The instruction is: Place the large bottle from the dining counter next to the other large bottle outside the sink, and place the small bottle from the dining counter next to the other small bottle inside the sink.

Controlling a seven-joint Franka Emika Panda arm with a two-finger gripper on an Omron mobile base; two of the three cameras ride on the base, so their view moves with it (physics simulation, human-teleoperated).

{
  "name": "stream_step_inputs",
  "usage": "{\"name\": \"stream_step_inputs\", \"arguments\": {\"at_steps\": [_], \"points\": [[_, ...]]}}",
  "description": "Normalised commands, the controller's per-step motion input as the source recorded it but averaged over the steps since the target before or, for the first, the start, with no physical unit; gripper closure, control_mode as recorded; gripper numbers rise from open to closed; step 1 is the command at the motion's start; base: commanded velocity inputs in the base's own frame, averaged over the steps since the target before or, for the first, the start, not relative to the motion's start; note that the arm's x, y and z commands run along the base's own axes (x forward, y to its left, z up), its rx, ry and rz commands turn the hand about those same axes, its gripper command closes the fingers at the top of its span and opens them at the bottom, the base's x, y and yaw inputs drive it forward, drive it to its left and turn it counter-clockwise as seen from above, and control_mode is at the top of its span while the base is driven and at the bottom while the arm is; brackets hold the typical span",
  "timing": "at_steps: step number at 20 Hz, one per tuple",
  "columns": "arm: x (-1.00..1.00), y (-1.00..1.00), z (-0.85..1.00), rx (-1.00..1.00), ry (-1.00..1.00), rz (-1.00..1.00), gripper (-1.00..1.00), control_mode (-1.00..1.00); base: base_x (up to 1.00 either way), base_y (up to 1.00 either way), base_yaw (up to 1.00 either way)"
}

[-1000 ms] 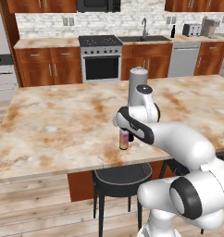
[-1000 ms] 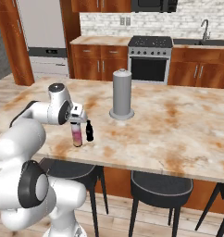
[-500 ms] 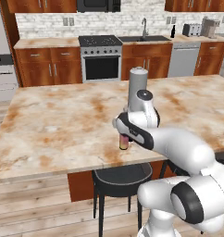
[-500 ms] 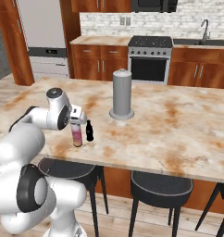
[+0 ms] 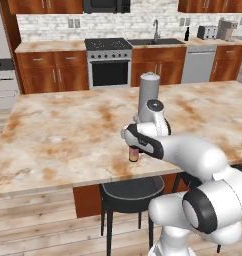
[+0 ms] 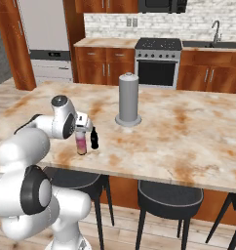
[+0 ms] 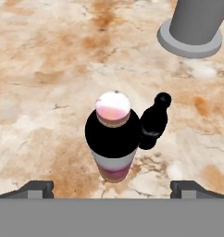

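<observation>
The large bottle [image 7: 113, 139], pale and pinkish with a dark collar, stands upright on the dining counter [image 5: 58, 130] near its front edge. The small bottle [image 7: 154, 121], black and narrow-necked, stands just to its right, touching or nearly so. My gripper [image 7: 114, 189] hangs open right above the large bottle, one fingertip on each side, gripping nothing. From the sides, the large bottle [image 6: 81, 143] and small bottle [image 6: 94, 139] sit under the hand [image 6: 80, 128]. Far back, the other large bottle [image 5: 187, 34] stands beside the sink [image 5: 165, 41].
A tall grey cylinder on a round base [image 6: 128, 100] stands on the counter behind the bottles. Black stools [image 6: 169, 197] sit under the counter's front edge. A stove [image 5: 109, 45] and a toaster [image 5: 208, 32] are on the back wall's counter.
The hand has sunk a little over the large bottle. Its jaws stay wide open. Both bottles have stayed in place.
</observation>
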Motion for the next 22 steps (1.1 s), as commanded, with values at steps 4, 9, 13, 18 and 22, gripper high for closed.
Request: {"name": "stream_step_inputs", "arguments": {"at_steps": [4, 9, 13, 18, 22], "points": [[0.23, 0.00, -0.03, 0.00, 0.00, 0.00, -1.00, -1.00, 0.00, 0.00, 0.00], [0.17, 0.00, -0.03, 0.00, 0.00, 0.00, -1.00, -1.00, 0.00, 0.00, 0.00], [0.15, 0.00, -0.05, 0.00, 0.00, 0.00, -1.00, -1.00, 0.00, 0.00, 0.00], [0.12, 0.00, -0.06, 0.00, 0.00, 0.00, -1.00, -1.00, 0.00, 0.00, 0.00], [0.10, 0.00, -0.06, 0.00, 0.00, 0.00, -1.00, -1.00, 0.00, 0.00, 0.00]]}}
